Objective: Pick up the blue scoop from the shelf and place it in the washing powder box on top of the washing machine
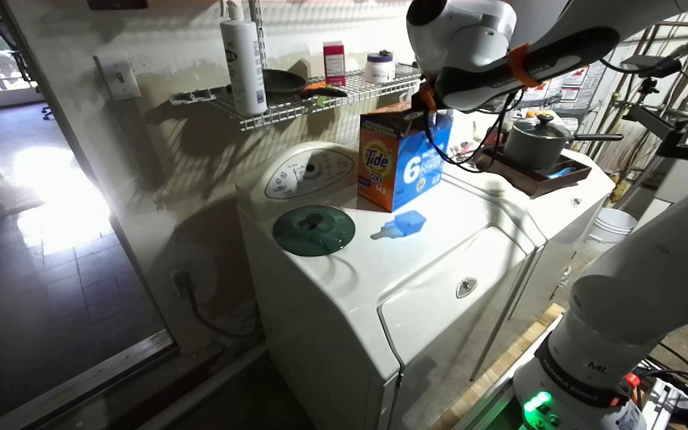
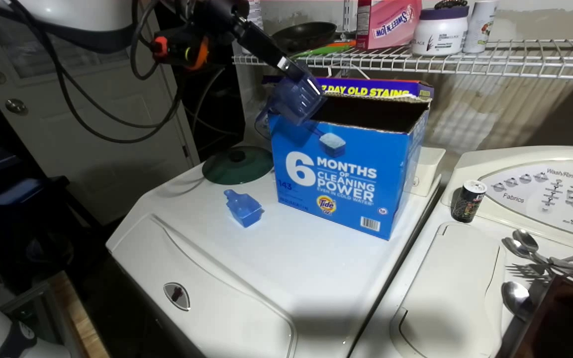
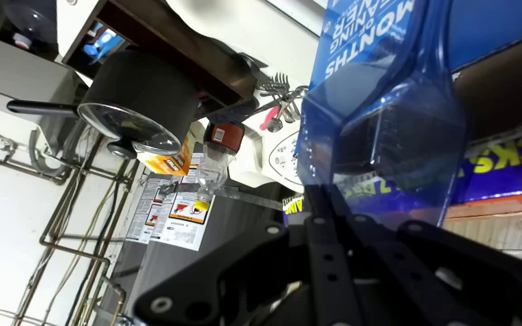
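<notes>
2nd blue scoop & green lid, atop washing mach. below the jaws, show in both exterior views only; wrist view alone gives the grip up close. Gripper has jaws nearly together, clamped on the see-thru blue scoop, just past the tips nr the mouth of the open washing powder box, can't tell if over it. Shelf is behind jaws in an exterior view.

Laundry room with washing machine
</notes>
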